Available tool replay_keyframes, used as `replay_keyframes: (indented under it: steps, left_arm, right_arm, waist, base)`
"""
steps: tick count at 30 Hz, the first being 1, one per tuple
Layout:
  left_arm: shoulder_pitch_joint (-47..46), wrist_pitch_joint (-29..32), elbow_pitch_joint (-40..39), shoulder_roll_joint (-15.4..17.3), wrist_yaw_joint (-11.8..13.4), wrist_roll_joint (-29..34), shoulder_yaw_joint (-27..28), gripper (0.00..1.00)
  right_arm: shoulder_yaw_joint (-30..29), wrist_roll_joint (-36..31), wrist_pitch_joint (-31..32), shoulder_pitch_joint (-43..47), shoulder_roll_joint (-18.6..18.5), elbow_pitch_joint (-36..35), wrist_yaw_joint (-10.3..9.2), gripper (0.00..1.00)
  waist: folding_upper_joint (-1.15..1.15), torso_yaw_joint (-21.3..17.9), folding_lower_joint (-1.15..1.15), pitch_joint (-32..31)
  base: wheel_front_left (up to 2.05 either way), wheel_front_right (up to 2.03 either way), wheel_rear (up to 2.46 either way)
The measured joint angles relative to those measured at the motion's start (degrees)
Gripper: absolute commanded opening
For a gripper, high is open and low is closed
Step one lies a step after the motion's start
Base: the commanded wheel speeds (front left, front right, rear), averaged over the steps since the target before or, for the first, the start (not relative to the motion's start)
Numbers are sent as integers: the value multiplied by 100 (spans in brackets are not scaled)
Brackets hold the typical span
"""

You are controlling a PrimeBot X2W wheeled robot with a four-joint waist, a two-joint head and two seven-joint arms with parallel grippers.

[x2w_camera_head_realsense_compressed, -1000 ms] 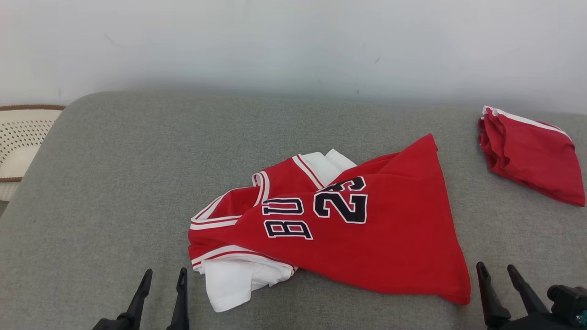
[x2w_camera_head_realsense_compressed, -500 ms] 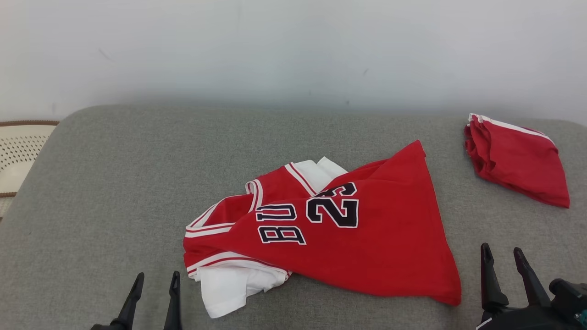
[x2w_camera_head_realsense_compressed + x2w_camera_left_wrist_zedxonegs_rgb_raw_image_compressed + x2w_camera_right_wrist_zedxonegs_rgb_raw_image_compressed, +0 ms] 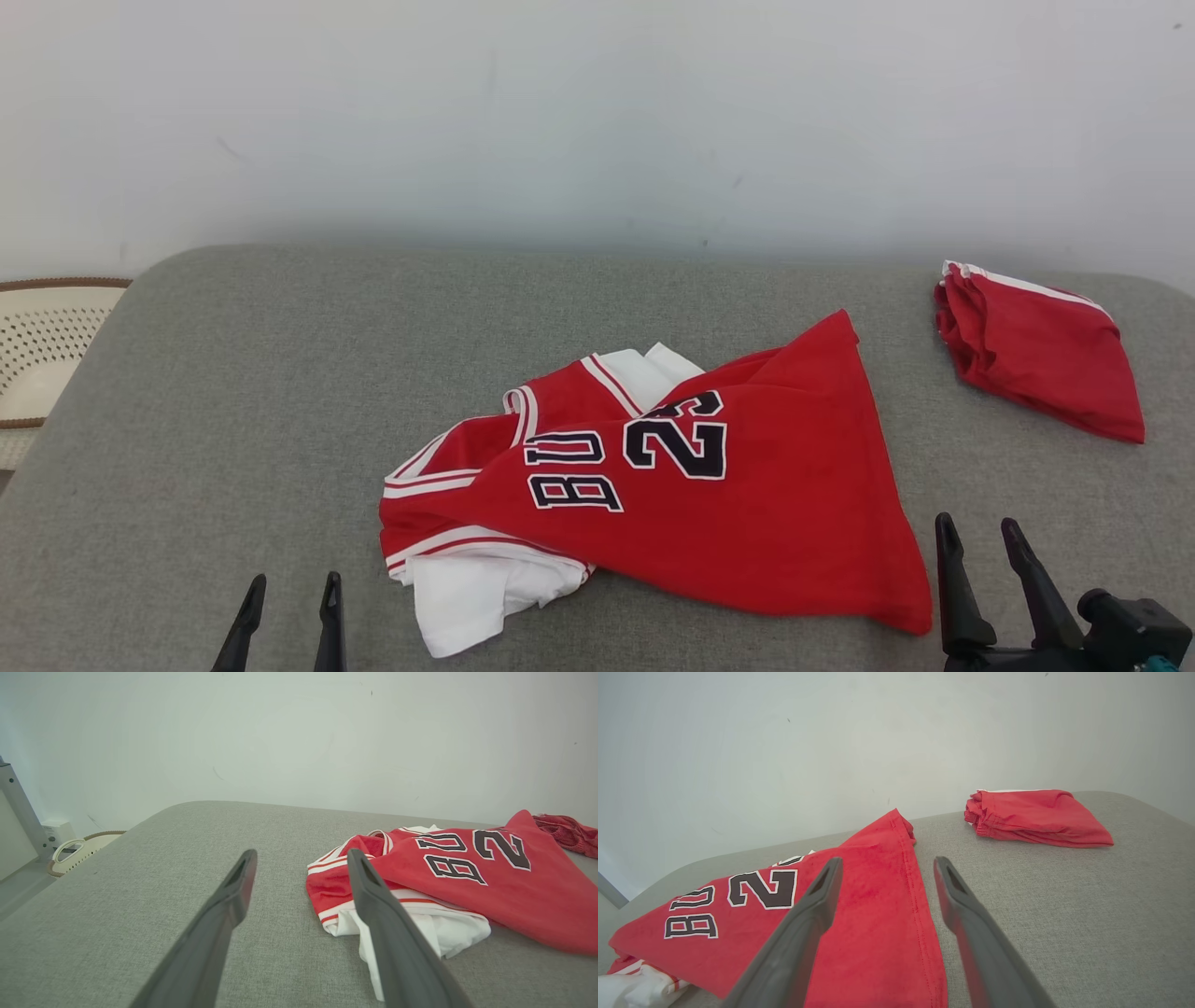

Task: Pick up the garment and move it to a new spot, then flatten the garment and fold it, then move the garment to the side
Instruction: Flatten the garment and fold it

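Red crumpled jersey with white sleeves (image 3: 709, 504) lies at two o'clock from my spread-wide left gripper (image 3: 293, 581) (right gripper (image 3: 977, 523) equally agape); pinching one layer risks bunching.

Right claw (image 3: 976, 521) closer to garment (image 3: 747, 523)

1. A plain pale wall (image 3: 597, 112) stood behind everything, marked by a few small dark specks and scuffs.
2. A wide grey fabric-covered surface (image 3: 233, 373) with rounded corners reached back to that wall.
3. The light was soft and even, with a faint shadow along the surface's far edge.
4. Beyond the left edge sat a cream perforated basket (image 3: 47, 336) with a brown rim.
5. In the left wrist view, a grey metal post (image 3: 16, 802) rose at the far left, with a small white box (image 3: 55, 829) beside it and grey floor (image 3: 18, 889) below.
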Motion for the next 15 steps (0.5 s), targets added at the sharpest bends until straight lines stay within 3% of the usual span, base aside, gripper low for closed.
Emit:
replay_keyframes:
  steps: [15]
  left_arm:
    - [94, 0, 56, 26, -42, 129, -74, 100]
  right_arm:
    - [330, -58, 37, 37, -37, -7, 0, 100]
  waist:
    - [0, 30, 0, -155]
  base:
    - [0, 0, 0]
